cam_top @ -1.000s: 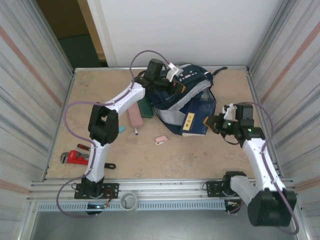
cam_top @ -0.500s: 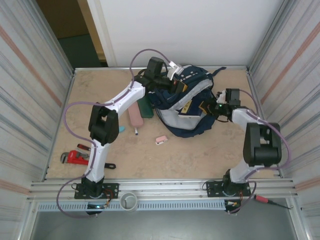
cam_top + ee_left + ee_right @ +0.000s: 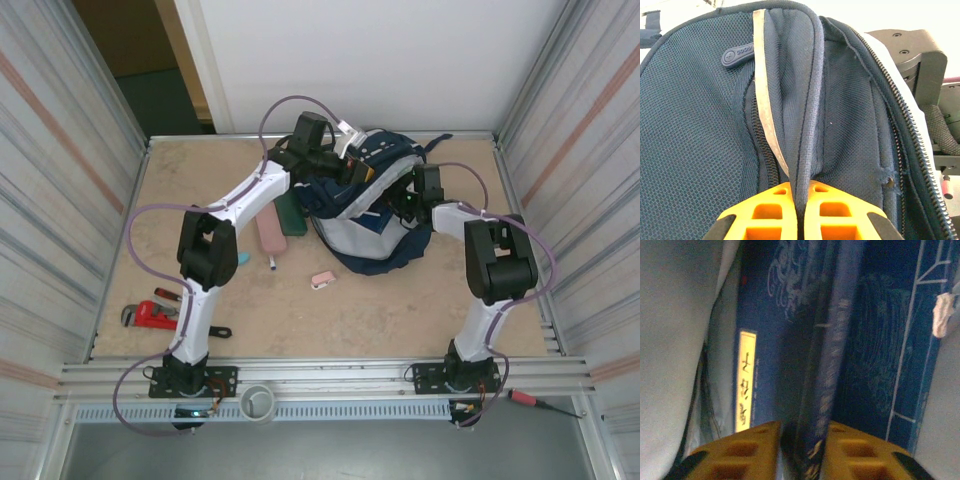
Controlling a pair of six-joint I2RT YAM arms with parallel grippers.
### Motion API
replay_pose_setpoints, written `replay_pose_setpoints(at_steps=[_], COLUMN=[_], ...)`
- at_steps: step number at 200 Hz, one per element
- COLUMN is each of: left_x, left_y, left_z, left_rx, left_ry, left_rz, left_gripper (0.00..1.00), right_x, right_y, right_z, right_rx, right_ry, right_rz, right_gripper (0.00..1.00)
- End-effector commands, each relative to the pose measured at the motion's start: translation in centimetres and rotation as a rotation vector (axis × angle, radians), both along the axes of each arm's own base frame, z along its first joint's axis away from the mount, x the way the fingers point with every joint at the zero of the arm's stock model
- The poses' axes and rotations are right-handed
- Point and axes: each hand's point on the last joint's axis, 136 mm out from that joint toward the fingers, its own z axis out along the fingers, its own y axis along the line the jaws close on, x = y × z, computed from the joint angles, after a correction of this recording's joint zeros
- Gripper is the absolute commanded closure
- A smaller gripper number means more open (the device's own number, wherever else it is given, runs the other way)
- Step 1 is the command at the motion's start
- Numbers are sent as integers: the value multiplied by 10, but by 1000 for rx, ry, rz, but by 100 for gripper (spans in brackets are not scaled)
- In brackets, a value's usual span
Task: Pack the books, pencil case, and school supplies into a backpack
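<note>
The navy backpack (image 3: 372, 240) lies open at the back of the table. My left gripper (image 3: 352, 172) is shut on a fold of its zip edge (image 3: 802, 115) and holds the mouth up. My right gripper (image 3: 405, 205) reaches inside; its jaws stand open a little around the edge of the navy books (image 3: 815, 390), a dark gap beside the left finger. A yellow label (image 3: 745, 380) shows on one cover. The dark green book (image 3: 291, 214), pink pencil case (image 3: 270, 235), marker (image 3: 272, 263), pink eraser (image 3: 322, 279) and teal piece (image 3: 243, 257) lie left of the bag.
A red pipe wrench (image 3: 150, 315) and a black spanner (image 3: 215, 331) lie at the near left. A grey cup (image 3: 258, 402) sits on the front rail, a red screwdriver (image 3: 525, 398) at the near right. Metal walls close in both sides.
My right arm swung from the table's right side into the backpack's mouth, carrying the navy books inside. Its jaws have loosened. The left gripper kept its hold.
</note>
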Motion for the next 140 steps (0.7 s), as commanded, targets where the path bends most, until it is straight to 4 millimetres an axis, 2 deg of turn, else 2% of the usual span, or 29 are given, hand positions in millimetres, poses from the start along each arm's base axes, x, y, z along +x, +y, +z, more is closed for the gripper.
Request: replay_pose_setpoints(at_steps=[1,20,36,66,81,113,140], left_x=[-12,-11,-10,-8,-7,-5,-5], left_y=[-11,-10,-10,-9,-9,-11,-13], left_z=[53,54,52,48,45,39,35], left_rx=[-110,-108,-104,-90,-86,-85,-85], left_ry=[-114,-118,-118,-119,-118,-105,-93], left_rz=[-87,-82,-75,-63,-62,-58,-63], left_gripper=[100,100,100,100,100,100,100], right_x=[12,-7,-28,-64,-77,-78,-61], right_y=[0,1,-2,-14,-13,-4,13], right_z=[19,23,23,9,0,-24,-29], right_rx=[-3,-16,-43,-102,-124,-118,-51], right_ry=[-98,-99,-86,-23,-5,45,27], right_rz=[-25,13,30,17,14,19,48], right_gripper=[61,49,44,43,43,50,57])
